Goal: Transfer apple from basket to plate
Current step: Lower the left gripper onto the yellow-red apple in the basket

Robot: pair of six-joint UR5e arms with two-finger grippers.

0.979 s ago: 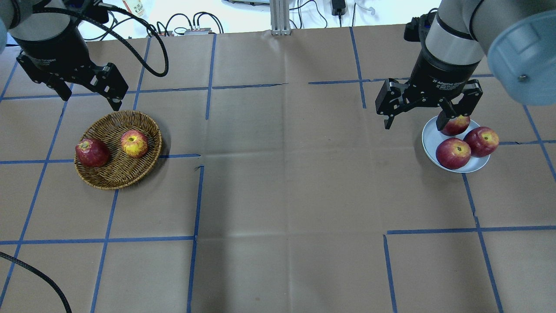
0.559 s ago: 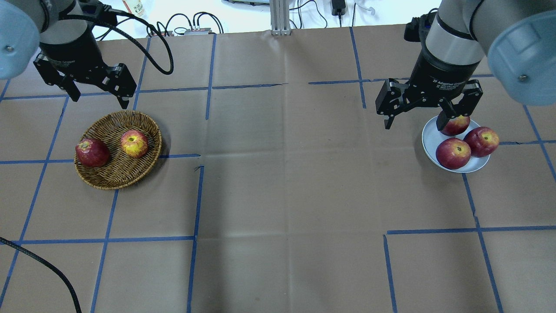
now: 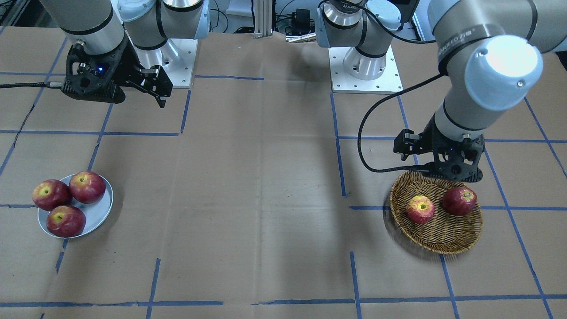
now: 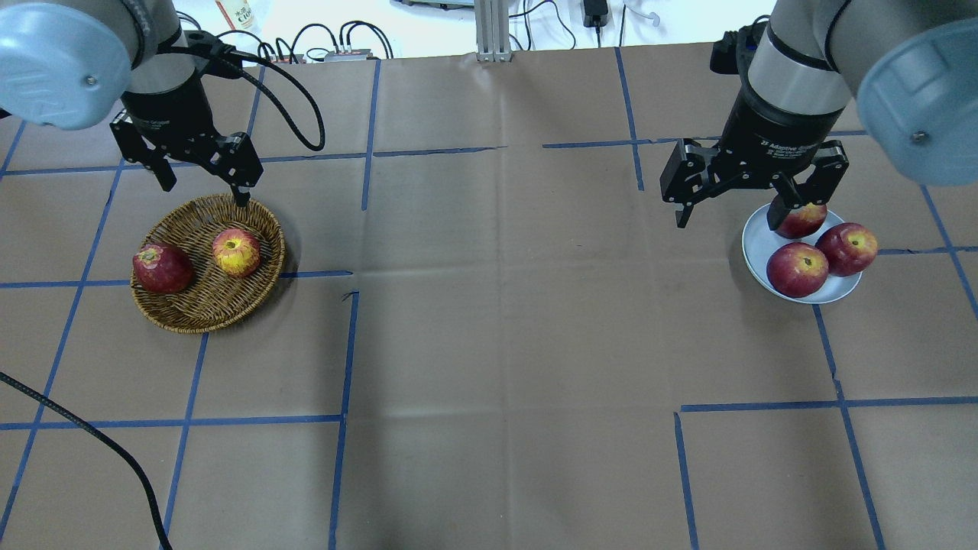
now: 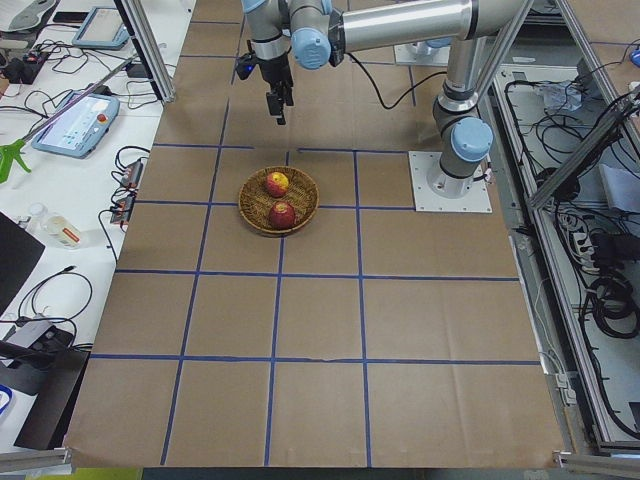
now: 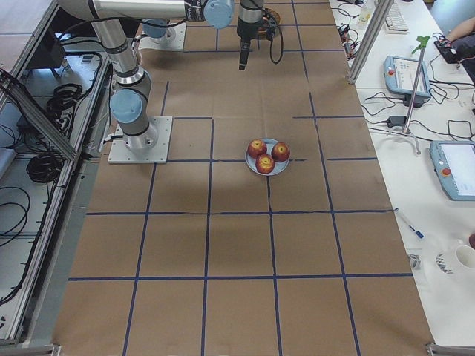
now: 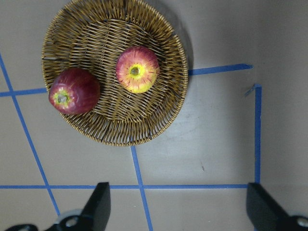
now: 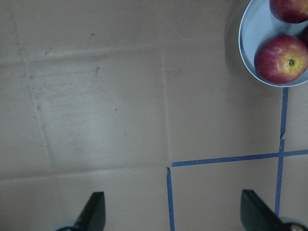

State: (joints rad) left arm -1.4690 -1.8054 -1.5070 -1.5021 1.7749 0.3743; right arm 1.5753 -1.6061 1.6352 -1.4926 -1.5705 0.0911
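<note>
The apple (image 4: 236, 252), red with a broad yellow patch round the stem, lies in the wicker basket (image 4: 206, 321) at the table's left, next to a dark red apple (image 4: 162, 268). My left gripper (image 4: 203, 189) is open and empty, above the basket's far rim. In the left wrist view the apple (image 7: 137, 69) and the basket (image 7: 120, 137) lie ahead of the open fingers. The pale blue plate (image 4: 756, 237) at the right holds three deep red apples. My right gripper (image 4: 727, 221) is open and empty, above the plate's far left edge.
Blue tape lines cross the brown paper table cover. A black cable (image 4: 76, 435) trails over the near left corner. An aluminium post (image 4: 493, 30) and loose cables stand at the far edge.
My left gripper has moved to the right and nearer, from beyond the basket's far left to above its far rim. The right arm and all the apples have not moved.
</note>
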